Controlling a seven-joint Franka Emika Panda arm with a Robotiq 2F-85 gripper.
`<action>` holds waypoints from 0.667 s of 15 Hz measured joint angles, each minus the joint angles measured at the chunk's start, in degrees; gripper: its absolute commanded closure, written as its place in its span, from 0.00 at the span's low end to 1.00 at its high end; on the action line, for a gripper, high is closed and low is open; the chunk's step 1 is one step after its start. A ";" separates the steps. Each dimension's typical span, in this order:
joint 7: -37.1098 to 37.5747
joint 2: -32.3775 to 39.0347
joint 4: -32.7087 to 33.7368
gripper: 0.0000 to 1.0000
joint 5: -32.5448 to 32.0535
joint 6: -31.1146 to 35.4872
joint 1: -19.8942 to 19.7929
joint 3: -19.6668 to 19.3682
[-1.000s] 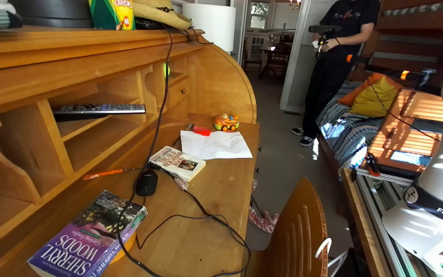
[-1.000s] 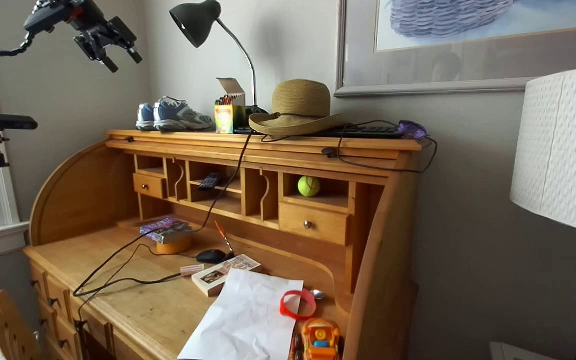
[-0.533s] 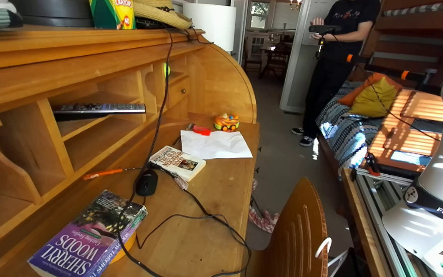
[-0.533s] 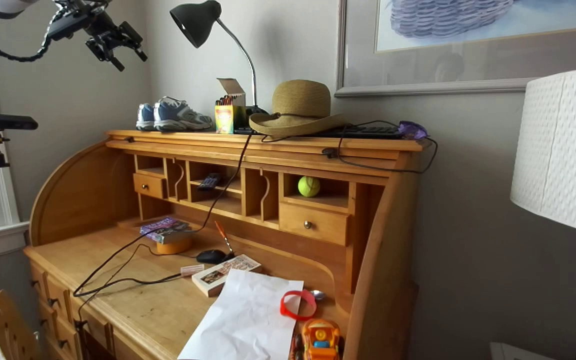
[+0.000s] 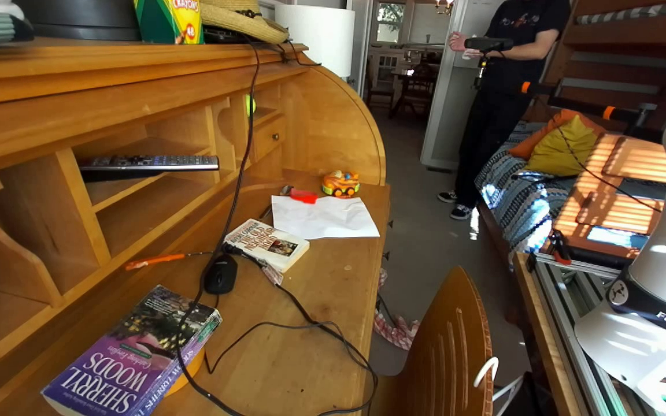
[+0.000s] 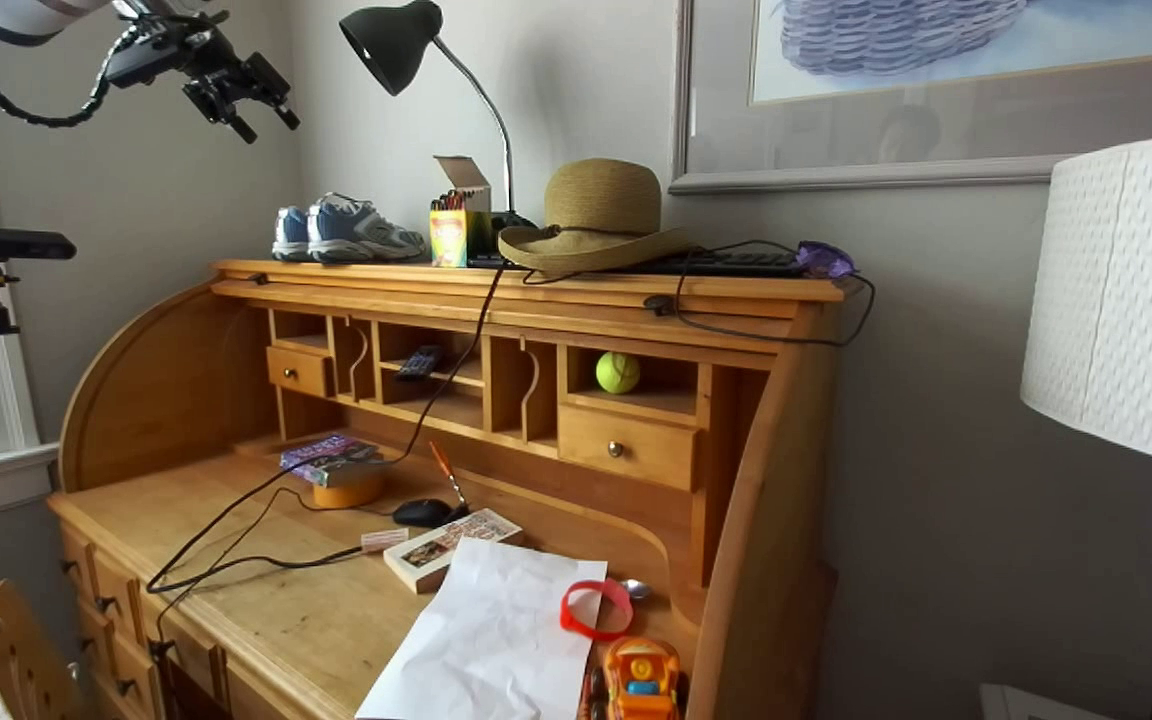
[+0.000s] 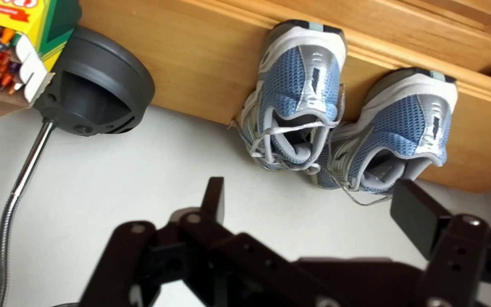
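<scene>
A pair of blue and gray shoes (image 7: 290, 81) sits on top of the wooden desk (image 6: 156, 420). The gripper (image 7: 309, 200) hangs above and apart from them, its fingers spread wide. Next along the top come a box of crayons (image 6: 449, 238), a lamp (image 6: 391, 48) just beside the box, and a straw hat (image 6: 601, 205). Below, a tennis ball (image 6: 618, 373) and a remote (image 6: 420, 363) rest in the cubbyholes (image 6: 461, 408); a paper sheet (image 6: 496, 640) lies on the desktop (image 6: 331, 610).
</scene>
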 measured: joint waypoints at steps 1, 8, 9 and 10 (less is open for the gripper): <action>1.63 1.26 0.67 0.00 -0.35 0.57 0.35 0.36; 11.97 14.28 9.51 0.00 -10.43 0.26 3.71 -0.40; 13.52 16.34 11.64 0.00 -12.69 -0.39 4.71 -1.07; 14.64 18.23 13.88 0.00 -14.36 -1.35 5.93 -1.82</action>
